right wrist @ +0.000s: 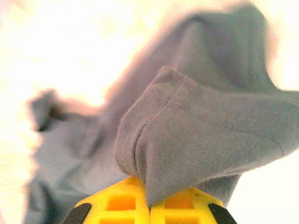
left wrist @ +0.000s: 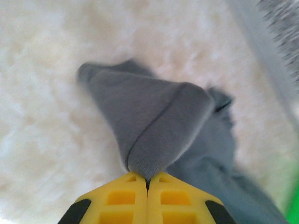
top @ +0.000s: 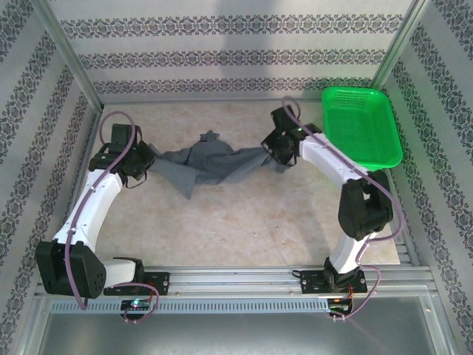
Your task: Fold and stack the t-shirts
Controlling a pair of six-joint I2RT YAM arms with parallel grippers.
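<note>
On the pale table (top: 244, 229) we saw the grey t-shirt (top: 214, 166) bunched, unfolded, with the left gripper (top: 148, 164) at nine o'clock and the right gripper (top: 272, 154) at three each clamping it.

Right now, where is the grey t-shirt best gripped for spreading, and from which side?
Probably its two outer ends, each from its own side: the t-shirt is bunched in the middle, and seamed edges stick out at the ends. The left gripper and right gripper are shut there.
</note>
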